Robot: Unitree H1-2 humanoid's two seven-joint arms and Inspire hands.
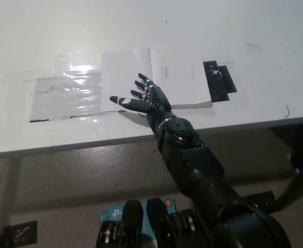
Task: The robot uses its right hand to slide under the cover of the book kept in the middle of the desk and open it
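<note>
The black right hand (143, 98), fingers spread and empty, hovers over the opened book (151, 77), lying widthwise near the desk's (244, 31) front edge.

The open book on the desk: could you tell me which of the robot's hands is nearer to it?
The right hand. It hovers open over the near edge of the book, fingers spread above the left page. The left hand is not in view, so only the right can be placed.
</note>
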